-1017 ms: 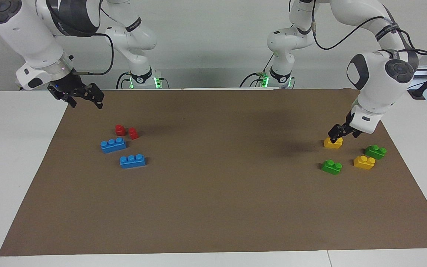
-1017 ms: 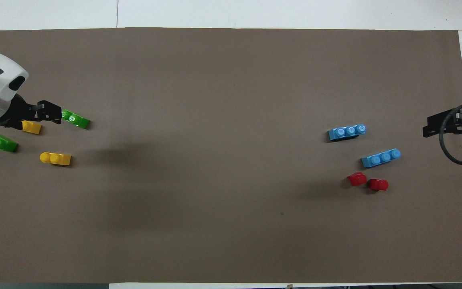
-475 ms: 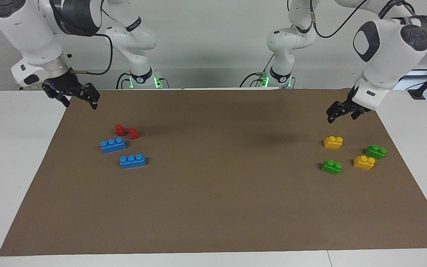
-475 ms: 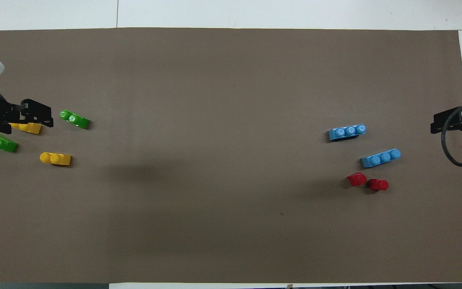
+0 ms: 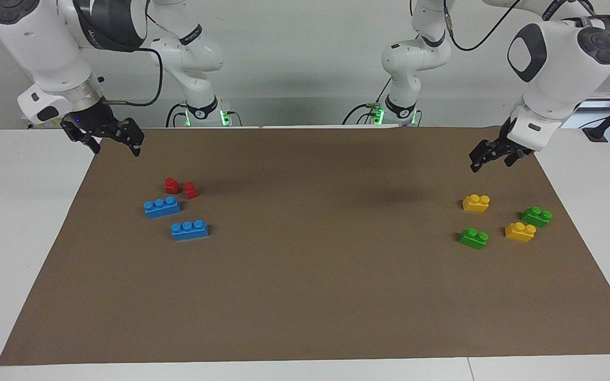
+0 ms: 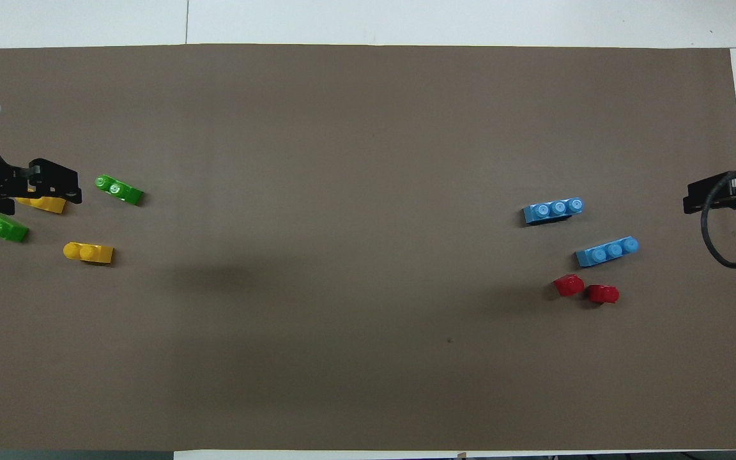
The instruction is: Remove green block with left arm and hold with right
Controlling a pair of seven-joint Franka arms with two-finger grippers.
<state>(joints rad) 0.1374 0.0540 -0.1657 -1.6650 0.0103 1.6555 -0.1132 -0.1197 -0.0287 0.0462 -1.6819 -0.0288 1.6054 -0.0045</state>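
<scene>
Two green blocks lie at the left arm's end of the mat. One green block (image 5: 474, 238) (image 6: 119, 189) is farthest from the robots. The other green block (image 5: 536, 216) (image 6: 1, 227) lies closer to the mat's end edge. My left gripper (image 5: 489, 162) (image 6: 61, 188) hangs open and empty in the air over this cluster and touches nothing. My right gripper (image 5: 115, 145) (image 6: 691, 199) waits open and empty over the mat's edge at the right arm's end.
Two yellow bricks (image 5: 476, 202) (image 5: 520, 232) lie among the green ones. Two blue three-stud bricks (image 5: 162, 207) (image 5: 189, 229) and two small red pieces (image 5: 171, 185) (image 5: 191, 190) lie at the right arm's end. All rest on a brown mat (image 5: 310, 275).
My left gripper has risen higher over the green block farthest from the robots, leaving it on the mat. The right gripper shifted slightly. No brick has moved.
</scene>
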